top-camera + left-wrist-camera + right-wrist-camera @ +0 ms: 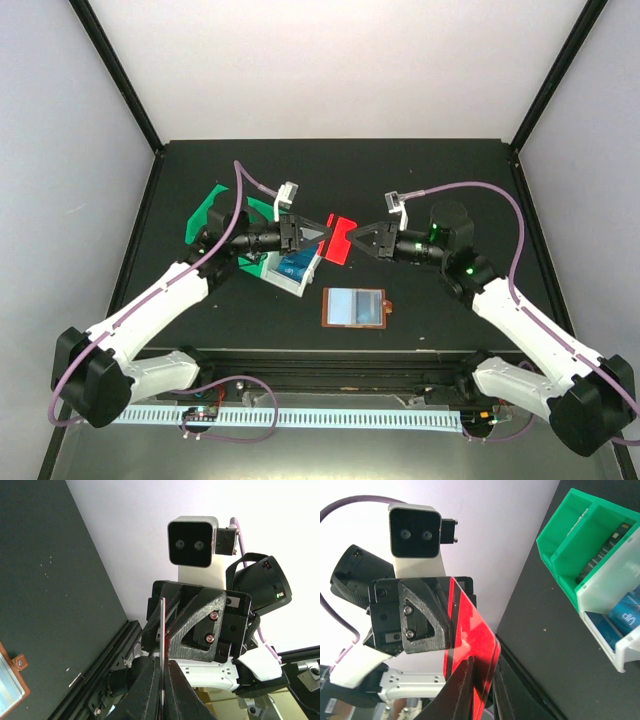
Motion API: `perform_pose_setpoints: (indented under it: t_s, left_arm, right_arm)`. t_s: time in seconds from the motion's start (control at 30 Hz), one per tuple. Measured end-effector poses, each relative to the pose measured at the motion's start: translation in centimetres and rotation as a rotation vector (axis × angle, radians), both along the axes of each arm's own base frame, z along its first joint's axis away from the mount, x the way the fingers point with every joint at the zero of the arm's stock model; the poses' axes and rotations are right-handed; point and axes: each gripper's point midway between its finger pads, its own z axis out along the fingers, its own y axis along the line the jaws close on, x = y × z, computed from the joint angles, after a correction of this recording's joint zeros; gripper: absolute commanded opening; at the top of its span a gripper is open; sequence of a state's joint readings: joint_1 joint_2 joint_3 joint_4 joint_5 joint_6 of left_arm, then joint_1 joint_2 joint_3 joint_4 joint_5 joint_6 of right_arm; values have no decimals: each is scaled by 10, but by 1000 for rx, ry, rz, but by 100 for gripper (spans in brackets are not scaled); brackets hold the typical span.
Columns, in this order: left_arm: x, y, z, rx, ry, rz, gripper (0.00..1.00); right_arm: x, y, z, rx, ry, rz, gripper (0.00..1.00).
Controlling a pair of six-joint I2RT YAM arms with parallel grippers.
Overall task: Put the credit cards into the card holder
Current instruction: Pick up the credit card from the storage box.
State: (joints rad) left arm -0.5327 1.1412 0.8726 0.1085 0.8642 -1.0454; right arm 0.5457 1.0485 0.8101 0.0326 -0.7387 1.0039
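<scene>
Credit card, the red one (343, 245), hangs in the air at the middle of the top view, caught between the two claws that meet there nose to nose. The left gripper (325, 234) comes in from the left and is clamped on the card's left end; its own wrist view shows the card edge-on, pinched between its dark fingers (150, 690). The right gripper (359, 238) comes in from the right and its fingers (462, 687) straddle the card's other end closely, one on each face, but whether they press it yet I cannot tell.

The card holder (355, 307) lies open and flat on the table (450, 190), just below the card in the top view and a little to the right, its long axis running left to right, its snap tab at the right end. It sits nearer the right arm's side than the left's. The card's long side runs roughly up and down the frame, so it will likely need turning before it can slide into a pocket.

A blue packet (298, 265) rests in the white bin (285, 283), left of centre, beside the green bin (208, 218)
</scene>
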Motion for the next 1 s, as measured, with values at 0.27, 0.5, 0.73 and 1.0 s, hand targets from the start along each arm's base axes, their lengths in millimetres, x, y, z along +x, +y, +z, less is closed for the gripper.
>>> perform_pose_setpoints:
  t_s: [0.27, 0.5, 0.73, 1.0]
  left_arm:
    - [-9, -4, -15, -1, 14, -18, 14]
    - [-13, -8, -12, -20, -5, -63, 15]
    - [-22, -13, -11, -33, -16, -126, 2]
    - [-24, -15, -7, -48, -20, -135, 2]
  right_arm:
    - [-13, -7, 3, 38, -61, 5, 1]
    - [-12, -7, 7, 48, -78, -1, 2]
    - [-6, -8, 1, 24, -81, -30, 38]
    - [0, -4, -2, 26, -79, -28, 30]
